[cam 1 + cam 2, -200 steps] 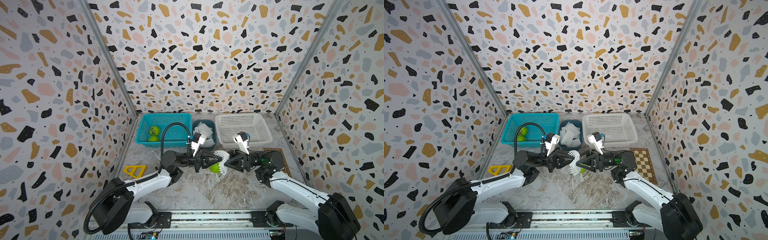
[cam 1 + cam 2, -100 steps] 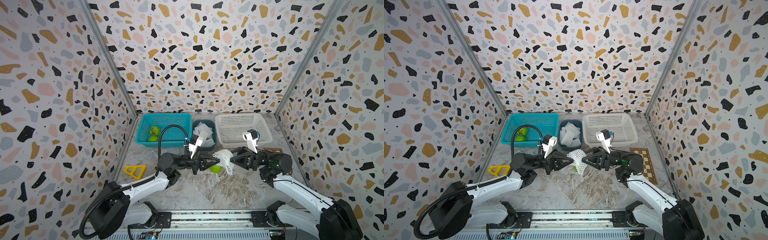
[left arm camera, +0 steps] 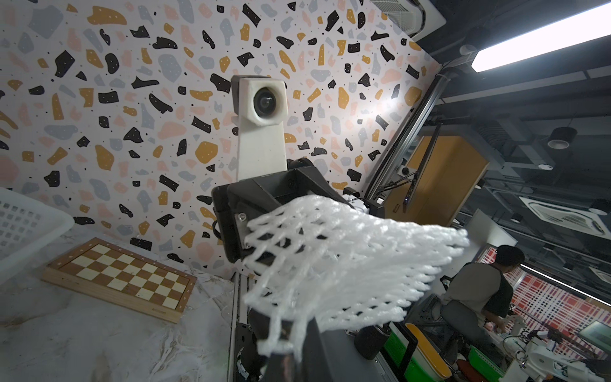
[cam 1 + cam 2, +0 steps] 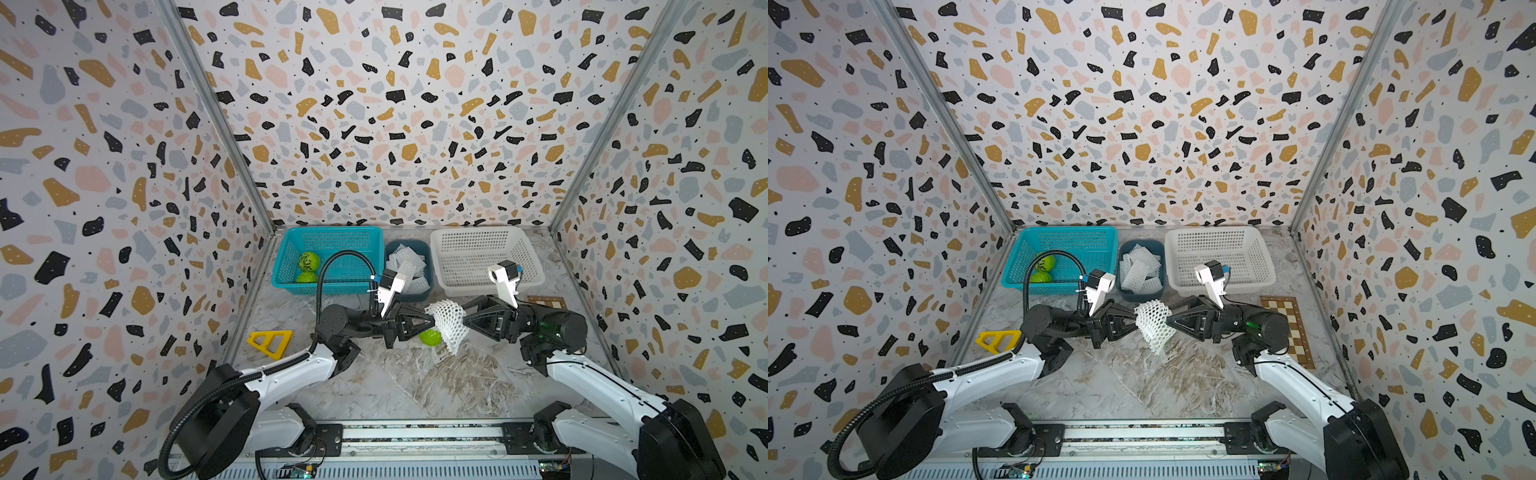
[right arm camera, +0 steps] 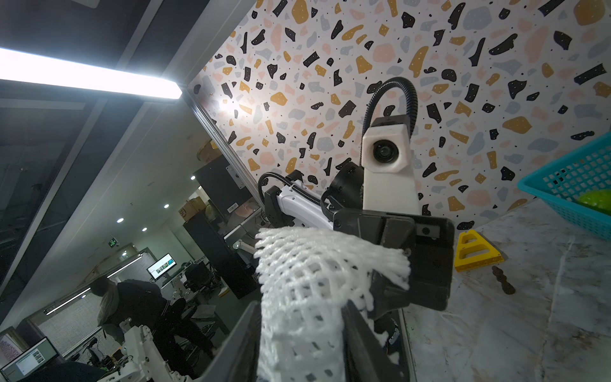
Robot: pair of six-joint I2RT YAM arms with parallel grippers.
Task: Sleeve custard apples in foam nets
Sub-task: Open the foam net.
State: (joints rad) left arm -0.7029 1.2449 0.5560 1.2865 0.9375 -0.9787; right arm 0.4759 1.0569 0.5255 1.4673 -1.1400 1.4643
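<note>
Midair, the left fingers (image 3: 307, 360) pinch shut on one edge of a white, diamond-mesh foam net (image 4: 446, 328). The right fingers (image 5: 360, 347) clamp the opposite edge, slightly parted around the foam. The net hangs stretched between them, over a green custard apple (image 4: 430, 337) on the marbled bench (image 4: 415, 386).

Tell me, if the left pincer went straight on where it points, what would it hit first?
The foam net that the left pincer is pinching, then most likely the right pincer, which faces it across the net. Their heights seem matched, though that is hard to judge.
</note>
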